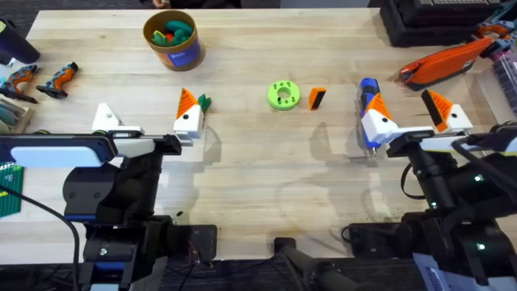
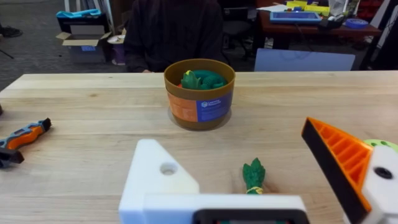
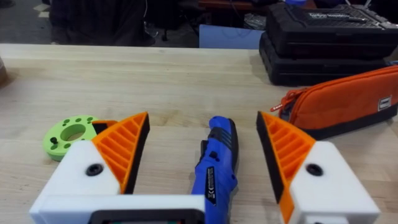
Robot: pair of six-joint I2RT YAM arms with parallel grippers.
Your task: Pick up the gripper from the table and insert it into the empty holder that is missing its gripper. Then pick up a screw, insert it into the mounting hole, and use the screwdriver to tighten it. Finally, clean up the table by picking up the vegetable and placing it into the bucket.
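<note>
Two robot arms spread their jaws wide over a pale wooden table [image 1: 242,162].

The right gripper [image 3: 202,155] straddles the bright blue pen-shaped screwdriver [image 3: 216,167] without touching it; its label print is unreadable. The left gripper [image 1: 149,125] lacks one orange pad. The loose orange wedge fingertip [image 1: 317,98] lies beside a lime-green disc [image 1: 283,95], bare wood around both.
</note>
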